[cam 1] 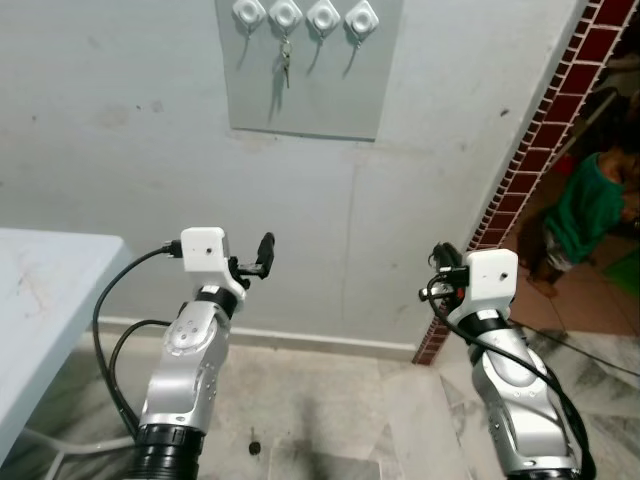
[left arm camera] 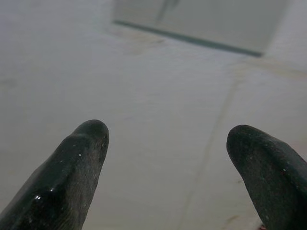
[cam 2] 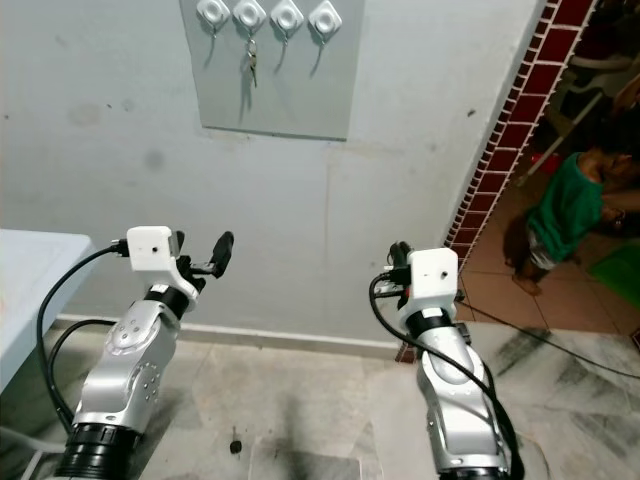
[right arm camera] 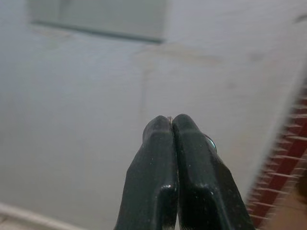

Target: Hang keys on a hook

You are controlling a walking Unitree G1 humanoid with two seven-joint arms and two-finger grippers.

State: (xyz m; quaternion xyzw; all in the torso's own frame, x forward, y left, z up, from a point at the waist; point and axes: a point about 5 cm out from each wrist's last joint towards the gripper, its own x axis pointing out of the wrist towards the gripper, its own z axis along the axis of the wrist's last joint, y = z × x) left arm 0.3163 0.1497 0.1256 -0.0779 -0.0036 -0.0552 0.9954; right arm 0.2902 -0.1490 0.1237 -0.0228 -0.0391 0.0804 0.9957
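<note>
Pressing together at the tips, the two black fingers [right arm camera: 173, 143] of the right gripper [cam 1: 437, 272] show nothing plainly held between them, though a tiny glint at the seam and a small greenish bit beside one finger could be something pinched; I cannot tell. The left gripper [cam 1: 264, 255] has its fingers [left arm camera: 81, 158] spread wide apart with bare wall between them. Both grippers sit at about the same height, well below the grey panel [cam 1: 300, 110] fixed to the wall, and well apart from each other. On that panel four white hooks [cam 1: 306, 17] run in a row, and some keys [cam 1: 285, 62] already hang from the second hook counting from the robot's left. They dangle straight down, long axis upright, ring at the hook and blades pointing at the floor, near the panel's face. Judging by that, one bunch is up but the hanging may not be done, and the sensible thing now is to raise the right gripper to a hook with whatever it may be holding. A white table [cam 1: 40, 290] stands on the robot's left, and a person in green [cam 1: 585, 210] stands beyond the brick-edged opening on its right.
</note>
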